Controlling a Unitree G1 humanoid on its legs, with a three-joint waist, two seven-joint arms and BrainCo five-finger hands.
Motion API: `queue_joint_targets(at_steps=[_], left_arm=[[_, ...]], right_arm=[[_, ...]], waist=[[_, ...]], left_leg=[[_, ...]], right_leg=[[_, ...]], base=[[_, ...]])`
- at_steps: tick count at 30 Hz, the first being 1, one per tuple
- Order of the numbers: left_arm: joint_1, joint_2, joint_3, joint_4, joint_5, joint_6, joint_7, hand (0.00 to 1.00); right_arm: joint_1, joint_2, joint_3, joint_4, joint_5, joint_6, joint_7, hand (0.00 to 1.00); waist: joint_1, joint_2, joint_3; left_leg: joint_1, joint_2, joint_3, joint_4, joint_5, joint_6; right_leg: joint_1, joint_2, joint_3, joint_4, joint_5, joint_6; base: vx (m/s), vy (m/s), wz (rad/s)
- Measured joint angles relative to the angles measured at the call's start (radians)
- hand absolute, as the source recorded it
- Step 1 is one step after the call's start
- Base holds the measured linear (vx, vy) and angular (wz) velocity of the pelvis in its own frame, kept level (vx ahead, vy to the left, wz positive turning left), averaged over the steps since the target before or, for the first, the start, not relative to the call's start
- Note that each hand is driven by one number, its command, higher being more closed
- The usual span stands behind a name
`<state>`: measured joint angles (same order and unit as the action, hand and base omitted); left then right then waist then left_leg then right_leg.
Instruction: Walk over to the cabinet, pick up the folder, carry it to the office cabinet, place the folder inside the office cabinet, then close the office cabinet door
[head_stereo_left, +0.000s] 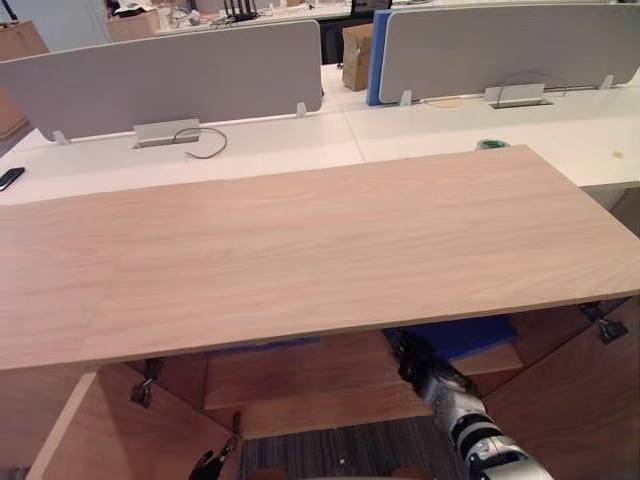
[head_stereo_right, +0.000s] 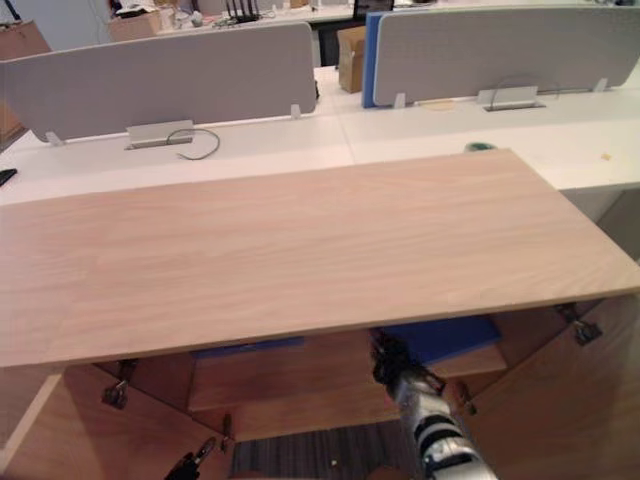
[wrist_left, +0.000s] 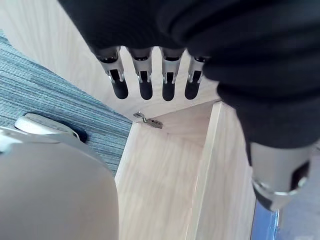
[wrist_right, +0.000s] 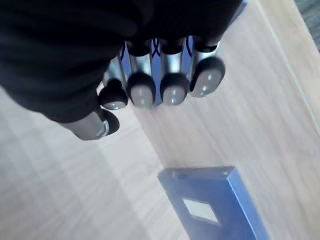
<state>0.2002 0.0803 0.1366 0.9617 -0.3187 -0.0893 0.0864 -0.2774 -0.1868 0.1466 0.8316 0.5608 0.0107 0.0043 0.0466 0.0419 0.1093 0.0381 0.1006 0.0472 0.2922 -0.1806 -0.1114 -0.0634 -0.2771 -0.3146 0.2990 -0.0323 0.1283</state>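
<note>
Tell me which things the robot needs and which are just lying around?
For the job: blue folder with a white label, light wooden office cabinet with open doors, right hand curled but empty, open left hand.
Just lying about: brown cardboard box, looped black cable, grey desk screens.

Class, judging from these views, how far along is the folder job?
Done: the blue folder lies inside the office cabinet, on its shelf. In hand: the right hand reaches in, fingers curled but empty, the folder already released. Left: withdraw, and shut the doors, which stand open; the left hand hangs open by one.
</note>
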Motion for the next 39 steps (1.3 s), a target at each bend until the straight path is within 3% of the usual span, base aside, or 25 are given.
queue_joint_targets(at_steps=[4, 7, 9, 11, 17, 21, 29, 34, 39], left_arm=[[0.01, 0.0, 0.007, 0.0, 0.004, 0.003, 0.004, 0.0], [0.017, -0.005, 0.025, -0.001, 0.018, 0.005, 0.008, 0.0], [0.021, -0.015, 0.051, -0.004, 0.043, 0.005, 0.017, 0.0], [0.02, 0.003, 0.06, -0.02, 0.05, 0.007, 0.028, 0.0], [0.018, -0.002, 0.06, -0.095, 0.082, 0.006, 0.029, 0.0], [0.018, -0.002, 0.068, -0.129, 0.082, 0.005, 0.028, 0.0], [-0.006, 0.011, 0.076, -0.139, 0.076, 0.002, 0.027, 0.0], [-0.048, 0.046, 0.072, -0.139, 0.033, -0.017, 0.028, 0.0], [-0.076, 0.073, 0.038, -0.129, -0.007, -0.02, 0.029, 0.0]], right_arm=[[0.066, 0.009, -0.061, -0.237, -0.097, -0.006, -0.047, 0.0], [0.16, 0.028, -0.18, -0.423, -0.244, -0.027, -0.107, 0.0], [0.202, 0.042, -0.258, -0.492, -0.37, -0.033, -0.175, 0.0], [0.221, 0.038, -0.309, -0.525, -0.477, -0.031, -0.231, 0.0], [0.244, 0.022, -0.431, -0.582, -0.677, 0.01, -0.304, 0.0], [0.224, -0.047, -0.454, -0.622, -0.789, 0.028, -0.322, 0.0], [0.065, -0.236, -0.503, -0.537, -0.937, 0.039, -0.352, 0.0], [-0.129, -0.382, -0.395, -0.347, -0.94, 0.047, -0.364, 0.0], [-0.234, -0.452, -0.327, -0.213, -0.94, 0.052, -0.359, 0.0]], waist=[[-0.005, -0.005, 0.003], [-0.015, -0.007, 0.016], [-0.032, 0.008, 0.02], [-0.054, -0.026, 0.049], [-0.071, -0.017, 0.099], [-0.084, -0.006, 0.136], [-0.091, 0.01, 0.228], [-0.088, 0.018, 0.298], [-0.084, 0.034, 0.333]], left_leg=[[0.0, 0.0, -0.001, 0.016, -0.002, 0.003], [-0.009, 0.011, -0.002, 0.086, -0.054, 0.007], [-0.04, 0.029, -0.006, 0.135, -0.081, 0.008], [-0.084, 0.013, -0.009, 0.245, -0.13, -0.001], [-0.207, 0.025, -0.032, 0.447, -0.219, -0.014], [-0.289, 0.029, -0.044, 0.576, -0.286, -0.018], [-0.413, 0.046, -0.053, 0.78, -0.387, -0.02], [-0.5, 0.044, -0.057, 0.885, -0.419, -0.012], [-0.608, 0.043, -0.083, 0.984, -0.44, -0.021]], right_leg=[[0.009, 0.0, 0.001, -0.003, 0.007, -0.001], [0.012, 0.004, 0.003, 0.01, -0.017, 0.005], [0.002, 0.002, -0.005, 0.056, -0.018, 0.006], [-0.062, -0.043, -0.003, 0.216, -0.116, 0.005], [-0.194, -0.072, 0.023, 0.43, -0.219, -0.003], [-0.279, -0.093, 0.049, 0.571, -0.29, -0.008], [-0.42, -0.11, 0.099, 0.771, -0.379, -0.019], [-0.517, -0.129, 0.132, 0.875, -0.407, -0.029], [-0.621, -0.142, 0.144, 0.975, -0.435, -0.045]], base=[[-0.09, -0.009, 0.0], [-0.1, 0.013, -0.09], [-0.05, 0.009, -0.11], [-0.04, -0.039, -0.02], [-0.02, -0.026, 0.02], [0.03, 0.008, 0.01], [0.02, 0.023, -0.05], [-0.04, 0.001, 0.0], [-0.03, -0.011, 0.07]])
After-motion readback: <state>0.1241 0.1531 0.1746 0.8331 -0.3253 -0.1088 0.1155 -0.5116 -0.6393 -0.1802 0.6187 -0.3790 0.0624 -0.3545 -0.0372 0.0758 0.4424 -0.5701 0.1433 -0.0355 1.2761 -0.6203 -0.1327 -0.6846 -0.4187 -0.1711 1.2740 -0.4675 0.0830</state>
